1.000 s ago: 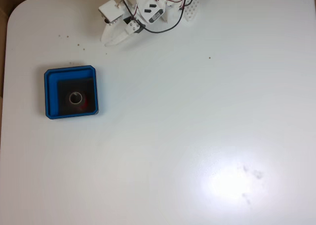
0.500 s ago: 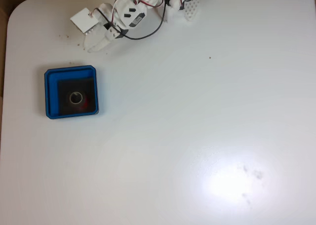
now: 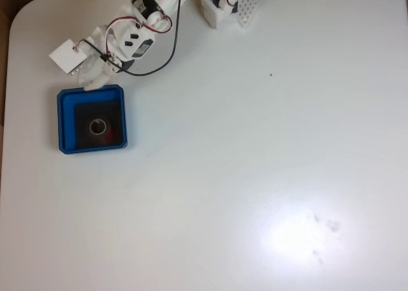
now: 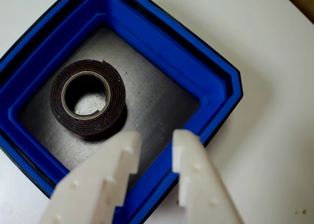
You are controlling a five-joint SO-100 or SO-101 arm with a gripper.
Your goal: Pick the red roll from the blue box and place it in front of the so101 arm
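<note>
White table [image 3: 255, 176] fills the fixed view, the so101 arm [image 3: 137, 32] reaching down from the top edge toward the blue box [image 3: 62, 122] at left. Gripper [image 4: 153, 139] hovers over the box's rim, fingers slightly apart, holding nothing. The red roll [image 4: 89, 98] lies flat inside (dark rim, pale core).

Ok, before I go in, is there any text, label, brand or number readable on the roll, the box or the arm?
None can be read.
Red roll: plain dark rim, pale core, no print visible.
Blue box: plain blue walls, no label.
Arm and claw: plain white plastic; any marks on the black servos are too small to read.
</note>
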